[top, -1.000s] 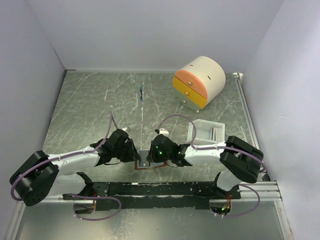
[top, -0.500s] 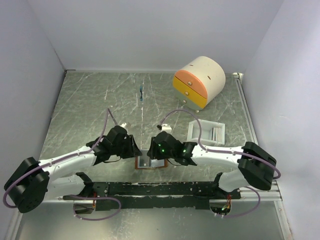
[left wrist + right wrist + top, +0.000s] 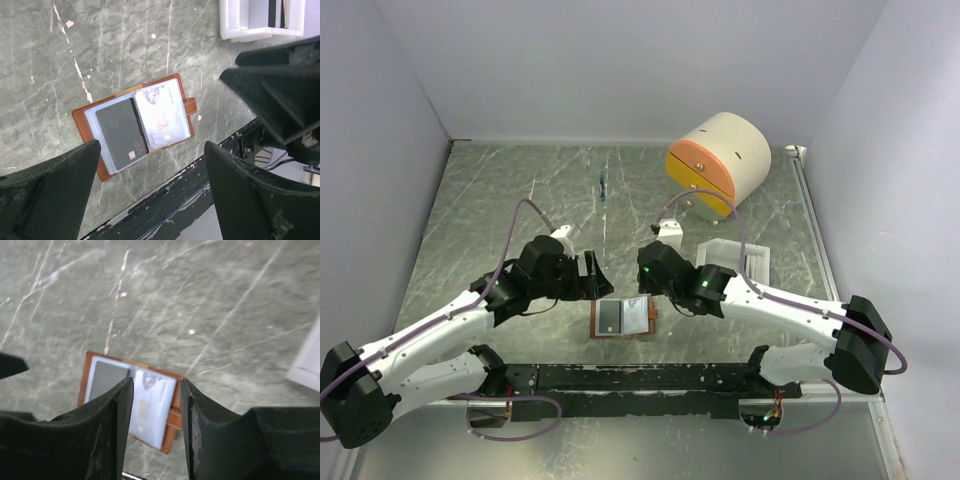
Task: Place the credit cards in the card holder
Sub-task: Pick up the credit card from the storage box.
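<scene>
**Top view.** The left arm stretches low from the 7 o'clock corner toward the middle. The left gripper (image 3: 590,277) hovers at 10 o'clock of the card holder (image 3: 622,318), jaws spread wide with nothing in them. The right arm reaches in from 4 o'clock, and the right gripper (image 3: 648,272) hangs at 1 o'clock of the holder. From this view I cannot tell how its jaws stand.

The holder lies open and flat near the table's 6 o'clock edge, just ahead of the black rail (image 3: 620,378). Its long axis runs 9 to 3 and its fold 12 to 6. The dark grey card (image 3: 610,318) is in the left half and the pale card (image 3: 637,316) in the right. A white tray (image 3: 757,258) sits at 2 o'clock of it, partly behind the right arm.

**Left wrist view.** The fingers (image 3: 55,185) stand far apart and are released, and the holder shows whole between them on the marble. Its long axis runs 8 to 2, with the snap tab (image 3: 190,105) on the 3 o'clock side. The tray is cut off by the top edge.

**Right wrist view.** The fingers (image 3: 100,430) stand partly parted, clasping nothing — the pale card shows through the gap. The holder lies below them, its long axis running 10 to 4. The left finger hides its lower-left part.
</scene>
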{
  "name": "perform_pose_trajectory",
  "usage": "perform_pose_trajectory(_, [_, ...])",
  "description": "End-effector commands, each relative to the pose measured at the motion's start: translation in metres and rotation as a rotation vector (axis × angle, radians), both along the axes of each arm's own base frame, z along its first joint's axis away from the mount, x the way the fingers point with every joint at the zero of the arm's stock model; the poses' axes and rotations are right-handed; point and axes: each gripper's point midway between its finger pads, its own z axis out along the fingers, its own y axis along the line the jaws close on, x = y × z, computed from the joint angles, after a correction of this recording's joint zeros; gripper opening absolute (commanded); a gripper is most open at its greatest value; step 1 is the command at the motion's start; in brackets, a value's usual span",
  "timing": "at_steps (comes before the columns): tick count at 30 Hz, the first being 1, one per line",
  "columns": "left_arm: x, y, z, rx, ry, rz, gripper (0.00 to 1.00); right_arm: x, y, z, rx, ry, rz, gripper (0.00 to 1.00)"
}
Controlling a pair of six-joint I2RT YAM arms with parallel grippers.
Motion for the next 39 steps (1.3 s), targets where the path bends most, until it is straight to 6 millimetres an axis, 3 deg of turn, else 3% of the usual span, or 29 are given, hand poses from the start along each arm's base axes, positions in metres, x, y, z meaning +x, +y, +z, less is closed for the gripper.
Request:
perform_pose_trajectory(1, [-0.003, 0.004, 0.023, 0.032, -0.071, -0.064, 0.97, 0.019, -0.047, 0.019, -0.175, -0.075, -0.108, 0.43])
perform_pose_trajectory(7, [-0.007, 0.005, 0.047, 0.060, -0.147, -0.155, 0.95, 0.040, -0.099, 0.023, -0.301, -0.053, -0.312, 0.42])
perform_pose_trajectory(10, [-0.006, 0.010, 0.046, 0.103, -0.171, -0.174, 0.95, 0.048, -0.123, 0.027, -0.358, -0.039, -0.402, 0.42])
perform_pose_trajectory(18, [-0.016, 0.009, 0.049, 0.057, -0.176, -0.203, 0.93, 0.068, -0.183, 0.011, -0.454, 0.010, -0.582, 0.45])
perform_pose_trajectory(25, [-0.020, 0.018, 0.058, 0.051, -0.202, -0.185, 0.94, 0.085, -0.221, -0.003, -0.537, 0.053, -0.661, 0.45])
perform_pose_trajectory(31, [-0.021, 0.018, 0.057, 0.044, -0.209, -0.181, 0.94, 0.094, -0.242, -0.018, -0.617, 0.095, -0.705, 0.52])
perform_pose_trajectory(37, [-0.021, 0.018, 0.056, 0.051, -0.203, -0.182, 0.94, 0.098, -0.264, -0.032, -0.682, 0.120, -0.750, 0.51])
perform_pose_trajectory(39, [-0.020, 0.019, 0.058, 0.048, -0.211, -0.176, 0.94, 0.091, -0.271, -0.047, -0.716, 0.156, -0.743, 0.53])
